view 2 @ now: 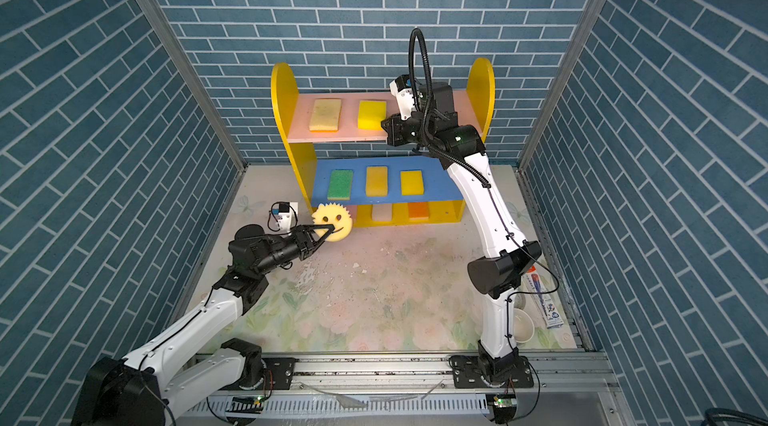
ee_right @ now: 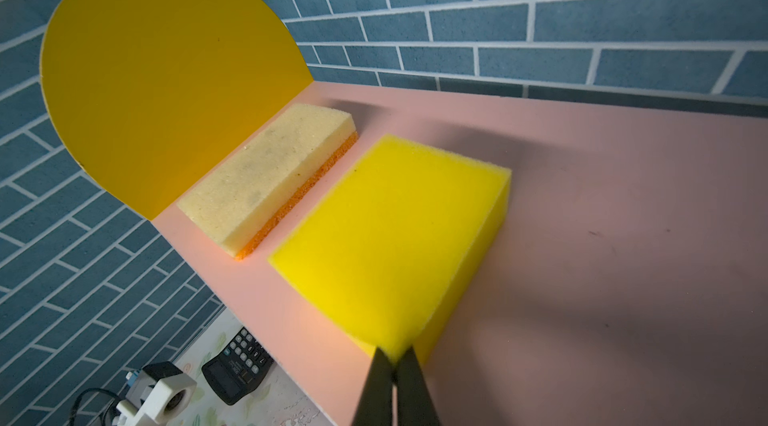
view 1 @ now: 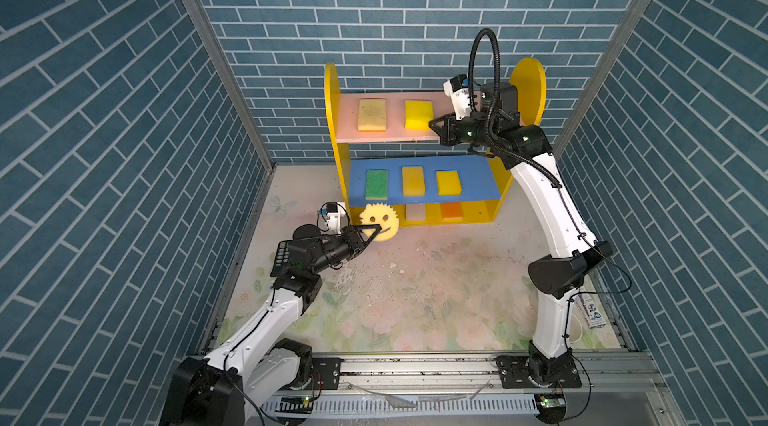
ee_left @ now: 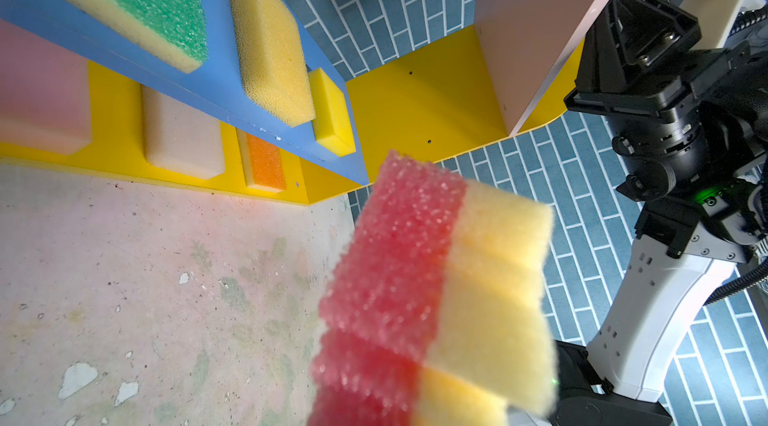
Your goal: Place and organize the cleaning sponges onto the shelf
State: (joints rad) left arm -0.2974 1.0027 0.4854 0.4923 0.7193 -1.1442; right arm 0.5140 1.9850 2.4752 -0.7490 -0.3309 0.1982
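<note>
No legible text — keys on the calculator (ee_right: 237,365) are too small.

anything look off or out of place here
The shelved sponges lie in tidy rows. What stands out: a black calculator on the left of the table mat, not a sponge, and the mat is flaked and speckled. The smiley sponge is not shelved yet, held in the left gripper.

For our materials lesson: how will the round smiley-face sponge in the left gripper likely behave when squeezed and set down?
The smiley sponge looks like porous foam, so probably light and squashy. Its coarse red back should grip the left gripper rather than slip. Being a flat disc, laid down it likely won't roll.
</note>
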